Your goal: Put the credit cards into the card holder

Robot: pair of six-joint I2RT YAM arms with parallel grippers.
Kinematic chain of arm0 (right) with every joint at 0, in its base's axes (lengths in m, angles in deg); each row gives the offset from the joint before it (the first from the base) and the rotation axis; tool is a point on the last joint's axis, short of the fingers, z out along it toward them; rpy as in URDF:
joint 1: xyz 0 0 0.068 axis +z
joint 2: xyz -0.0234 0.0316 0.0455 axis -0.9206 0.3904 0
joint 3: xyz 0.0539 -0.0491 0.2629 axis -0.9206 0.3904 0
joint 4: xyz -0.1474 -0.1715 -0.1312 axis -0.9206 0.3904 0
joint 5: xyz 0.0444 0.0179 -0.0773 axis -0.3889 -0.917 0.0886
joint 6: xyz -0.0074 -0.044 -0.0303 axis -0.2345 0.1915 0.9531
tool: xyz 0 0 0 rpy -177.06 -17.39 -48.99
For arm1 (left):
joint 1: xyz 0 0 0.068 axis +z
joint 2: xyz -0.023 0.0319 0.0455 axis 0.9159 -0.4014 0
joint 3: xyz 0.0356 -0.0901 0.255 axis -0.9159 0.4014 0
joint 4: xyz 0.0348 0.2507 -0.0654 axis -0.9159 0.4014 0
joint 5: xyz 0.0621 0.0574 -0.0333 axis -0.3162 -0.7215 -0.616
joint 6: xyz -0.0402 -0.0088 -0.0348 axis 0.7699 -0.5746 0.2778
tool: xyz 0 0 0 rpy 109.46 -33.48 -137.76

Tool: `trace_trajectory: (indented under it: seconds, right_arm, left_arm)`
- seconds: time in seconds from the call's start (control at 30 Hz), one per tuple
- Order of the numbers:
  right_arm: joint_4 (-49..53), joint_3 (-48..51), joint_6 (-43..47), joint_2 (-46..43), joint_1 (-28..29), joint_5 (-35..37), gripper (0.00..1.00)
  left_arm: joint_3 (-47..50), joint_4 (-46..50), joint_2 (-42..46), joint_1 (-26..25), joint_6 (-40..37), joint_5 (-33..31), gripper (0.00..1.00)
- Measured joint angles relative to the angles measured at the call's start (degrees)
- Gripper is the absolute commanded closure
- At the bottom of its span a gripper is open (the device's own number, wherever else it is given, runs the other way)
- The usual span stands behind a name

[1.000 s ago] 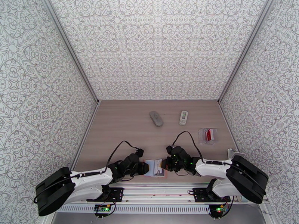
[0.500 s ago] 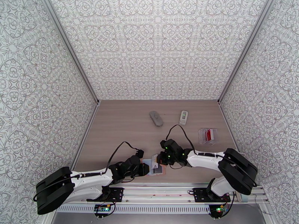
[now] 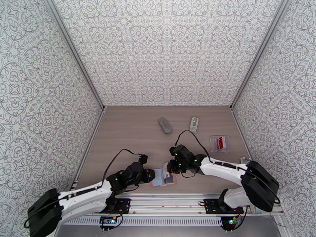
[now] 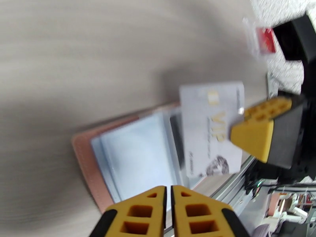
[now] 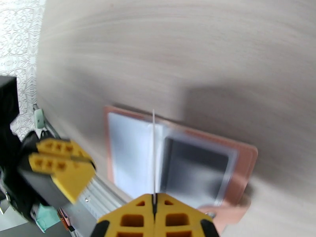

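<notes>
The pink card holder (image 3: pixel 162 180) lies open near the table's front edge, its clear sleeves (image 4: pixel 136 155) facing up. A dark card (image 5: pixel 195 166) sits in one sleeve. My right gripper (image 3: pixel 170 170) is shut on a white VIP credit card (image 4: pixel 211 129), held on edge just above the holder's middle fold and seen edge-on as the white card (image 5: pixel 153 155) in the right wrist view. My left gripper (image 4: pixel 168 212) is shut at the holder's left edge, nothing visible between its fingers. A red credit card (image 3: pixel 221 142) rests in a clear box at the right.
A grey oblong object (image 3: pixel 165 125) and a small white remote-like device (image 3: pixel 193 124) lie at the back of the table. The clear box (image 3: pixel 215 143) sits by the right wall. The metal rail (image 3: pixel 177 202) runs just in front of the holder.
My right gripper has carried the white card left and forward, over the open holder. The left arm has stretched out lower, its gripper staying at the holder's left edge.
</notes>
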Motion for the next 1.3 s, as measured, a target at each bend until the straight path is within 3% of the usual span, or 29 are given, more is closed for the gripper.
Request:
trace_trajectory:
  seconds: [0.17, 0.6, 1.3]
  right_arm:
    - [-0.9, 0.0, -1.7, -1.4, 0.4, -0.6, 1.00]
    - [-8.5, 3.3, -5.0, 3.2, 1.8, -2.4, 1.00]
    - [-9.2, 5.4, -5.2, 0.8, 1.8, -1.9, 1.00]
  left_arm:
    - [1.3, 0.8, 2.3, 2.8, 0.1, 1.9, 0.86]
    - [2.2, -3.4, -7.5, 2.3, 0.1, 5.5, 0.91]
    - [0.8, -5.9, -14.1, 0.2, 0.5, 4.2, 0.95]
